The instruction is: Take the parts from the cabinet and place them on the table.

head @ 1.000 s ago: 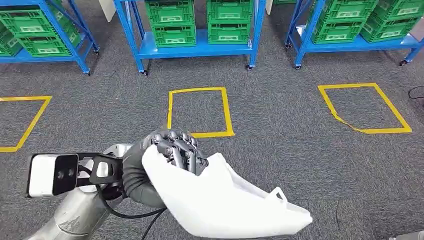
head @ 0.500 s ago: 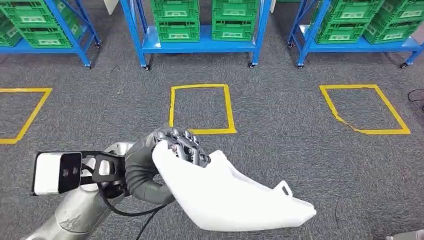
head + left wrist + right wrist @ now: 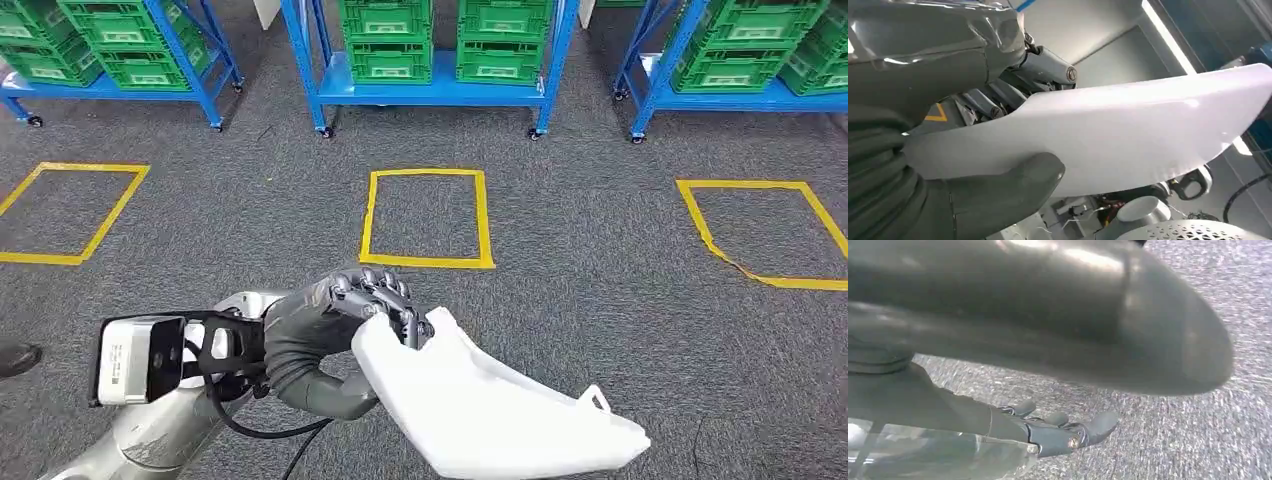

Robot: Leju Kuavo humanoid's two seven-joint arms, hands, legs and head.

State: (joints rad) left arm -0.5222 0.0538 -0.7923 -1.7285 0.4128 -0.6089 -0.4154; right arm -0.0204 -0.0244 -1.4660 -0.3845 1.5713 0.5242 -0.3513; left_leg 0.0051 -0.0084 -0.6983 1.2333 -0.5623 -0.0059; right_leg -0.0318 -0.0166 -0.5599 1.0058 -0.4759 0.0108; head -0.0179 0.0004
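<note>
Low in the frame, our left hand [image 3: 345, 315] grips the white part [image 3: 500, 410] by its thick end; it looks stiff, light, slippery.

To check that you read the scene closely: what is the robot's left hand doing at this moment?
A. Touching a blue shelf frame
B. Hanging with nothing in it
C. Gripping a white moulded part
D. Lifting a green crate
C: in the head view the left hand grips one end of the white moulded part above the grey carpet, far from the green crates.
</note>
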